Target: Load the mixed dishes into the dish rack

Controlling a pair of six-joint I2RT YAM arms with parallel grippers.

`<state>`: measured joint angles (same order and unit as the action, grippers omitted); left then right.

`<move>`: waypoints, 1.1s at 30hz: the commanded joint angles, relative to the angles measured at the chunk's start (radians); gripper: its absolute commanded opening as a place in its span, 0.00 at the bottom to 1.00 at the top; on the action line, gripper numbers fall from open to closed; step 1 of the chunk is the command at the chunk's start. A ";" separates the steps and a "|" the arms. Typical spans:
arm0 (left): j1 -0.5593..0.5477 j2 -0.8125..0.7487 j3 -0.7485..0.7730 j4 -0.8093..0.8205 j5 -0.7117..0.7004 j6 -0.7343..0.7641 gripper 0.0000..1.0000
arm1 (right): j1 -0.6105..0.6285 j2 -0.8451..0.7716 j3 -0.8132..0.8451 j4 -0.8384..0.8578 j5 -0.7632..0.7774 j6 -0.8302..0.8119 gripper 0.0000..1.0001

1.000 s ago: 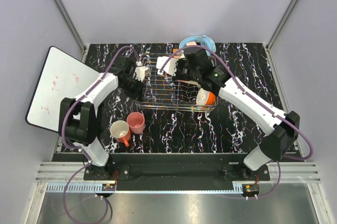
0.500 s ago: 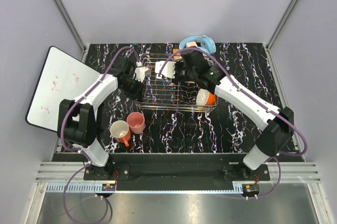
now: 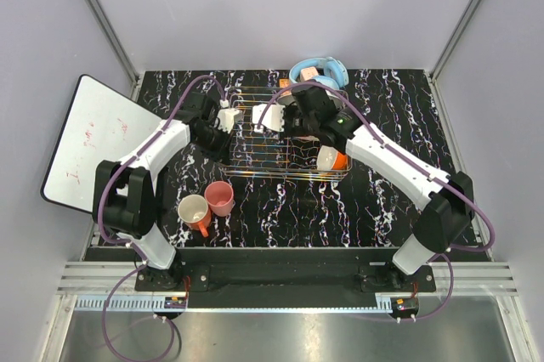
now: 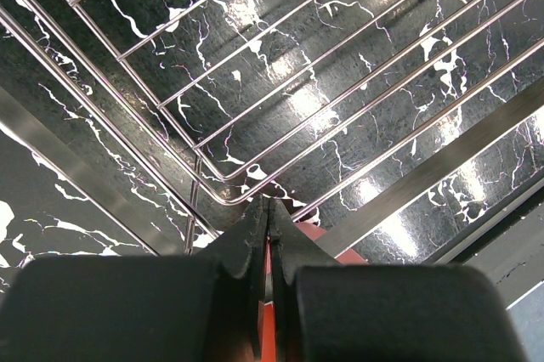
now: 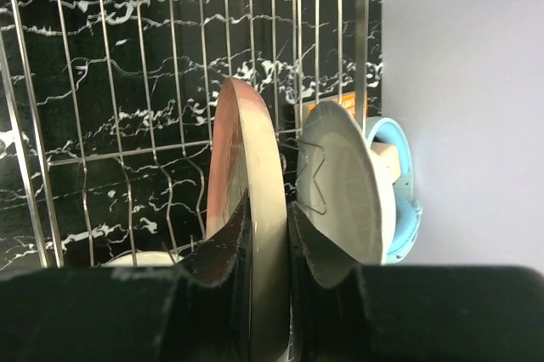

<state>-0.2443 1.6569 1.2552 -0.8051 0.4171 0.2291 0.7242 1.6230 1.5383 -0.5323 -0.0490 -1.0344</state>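
Observation:
The dish rack [image 3: 255,154] lies mid-table. My right gripper [image 3: 293,114] is over its back part, shut on the rim of the pink-and-cream plate [image 5: 240,132], which stands on edge in the right wrist view between my fingertips [image 5: 270,209]. Just behind the plate a pale greenish dish [image 5: 344,192] stands in the wires; I cannot tell whether it is a bowl or a plate. The orange-outside white bowl [image 3: 331,158] lies in the rack's right end. My left gripper [image 3: 223,143] is pressed shut at the rack's left corner [image 4: 229,188], with a red sliver between the fingertips [image 4: 269,209]. The cream mug [image 3: 194,210] and salmon-pink cup [image 3: 220,198] stand in front of the rack.
Light blue headphones [image 3: 319,69] lie behind the rack and also show in the right wrist view [image 5: 399,183]. A white board with red marks [image 3: 93,141] hangs over the table's left edge. Grey walls enclose the table.
My right arm has come down a little over the rack with the plate in its grip. My left gripper has stayed at the rack's left edge.

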 commanded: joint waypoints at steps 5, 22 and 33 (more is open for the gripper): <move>-0.001 -0.019 0.019 -0.042 -0.003 0.007 0.05 | -0.040 -0.069 -0.055 0.097 0.008 -0.010 0.00; -0.001 0.000 0.027 -0.032 -0.009 0.009 0.04 | -0.060 -0.022 -0.107 0.104 0.014 -0.088 0.00; -0.001 0.010 0.033 -0.029 -0.008 0.010 0.04 | -0.013 0.060 -0.064 0.120 0.164 -0.265 0.00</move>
<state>-0.2489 1.6581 1.2579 -0.8124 0.4191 0.2287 0.7086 1.6855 1.4200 -0.4309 -0.0700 -1.1534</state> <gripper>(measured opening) 0.041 0.223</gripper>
